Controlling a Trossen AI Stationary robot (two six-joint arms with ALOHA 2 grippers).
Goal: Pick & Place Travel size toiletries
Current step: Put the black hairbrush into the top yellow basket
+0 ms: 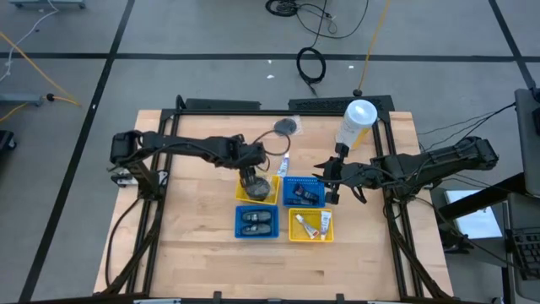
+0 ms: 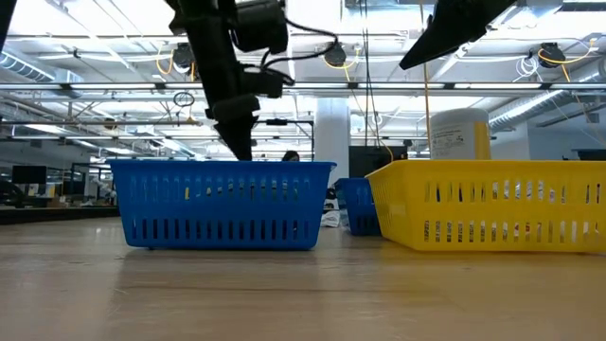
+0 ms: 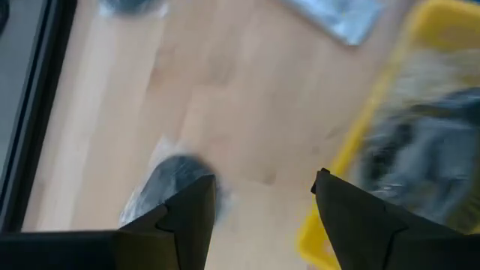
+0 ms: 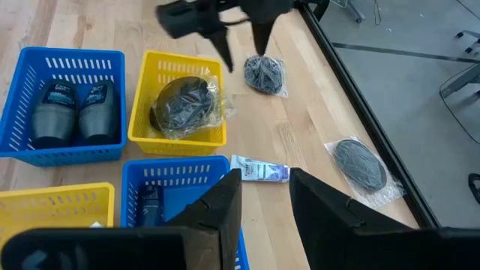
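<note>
My left gripper (image 4: 241, 45) hangs open over the table by the far side of a yellow tray (image 4: 139, 131). A round grey packet (image 4: 184, 105) lies in that tray. A second grey packet (image 4: 264, 73) lies on the wood right beside the open fingers, which touch nothing. A third packet (image 4: 360, 163) and a white tube (image 4: 259, 172) lie loose farther right. Two dark bottles (image 4: 75, 112) lie in a blue tray (image 4: 22, 150). My right gripper (image 4: 264, 196) waits open with nothing in it above another blue tray (image 1: 304, 192).
A tall white-and-cream canister (image 1: 356, 122) stands at the table's far right, behind my right arm. A second yellow tray (image 1: 311, 225) at the near right holds thin tubes. The four trays form a tight block mid-table. A black frame rail (image 4: 352, 97) runs along the far edge.
</note>
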